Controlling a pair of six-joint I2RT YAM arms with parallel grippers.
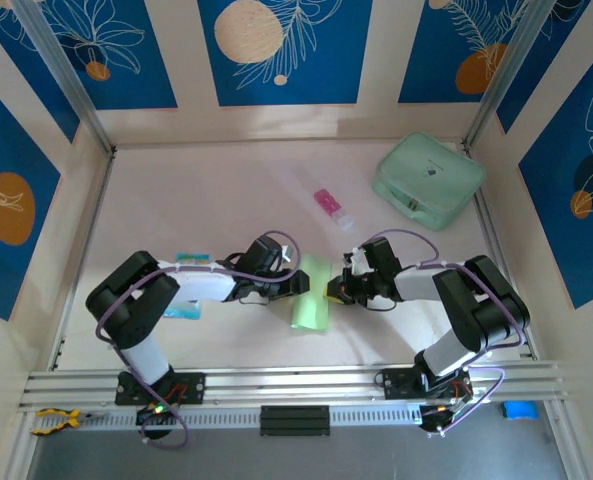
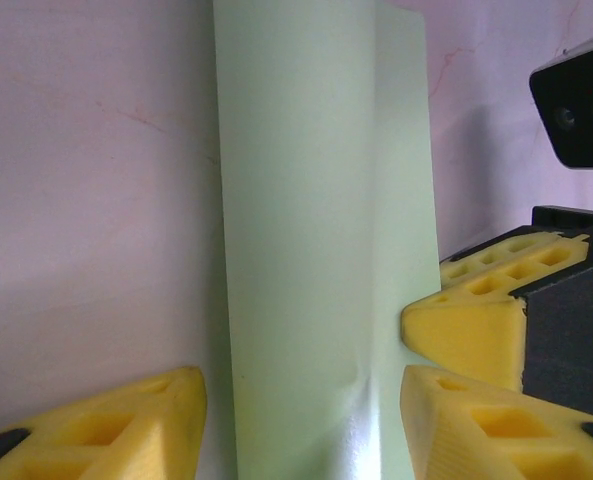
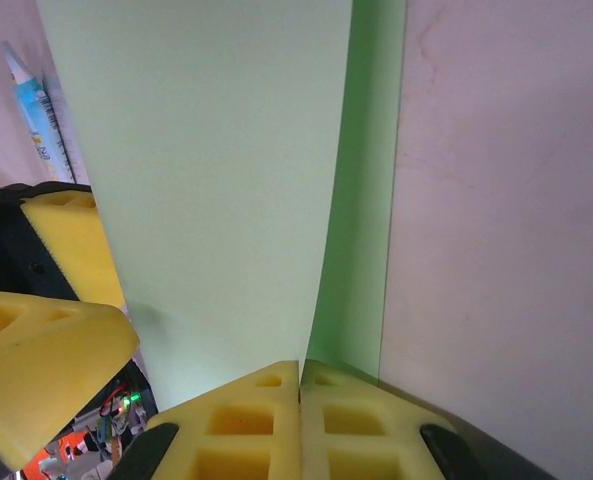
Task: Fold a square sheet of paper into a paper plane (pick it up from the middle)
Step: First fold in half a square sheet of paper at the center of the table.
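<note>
Paper: the square sheet of paper (image 1: 311, 297), folded to a strip, lies mid-tabletop (image 1: 216, 200) between both claws.
Long axis: 12 to 6, top leaning toward 1.
Right claw (image 3: 299, 372): clamped on the strip's 3 o'clock edge.
Left claw (image 2: 301, 388): jaws apart over the strip from 9 o'clock, gripping nothing.
Hidden: how many layers are pinched; the strip's ends in the wrist views.

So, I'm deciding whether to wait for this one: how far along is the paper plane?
Early. Done: the square sheet of paper looks doubled over into a long strip. In hand: the right gripper is shut on its edge; the left gripper stands open astride it. Left: no pointed nose or wings show, so most folds are not yet made.
</note>
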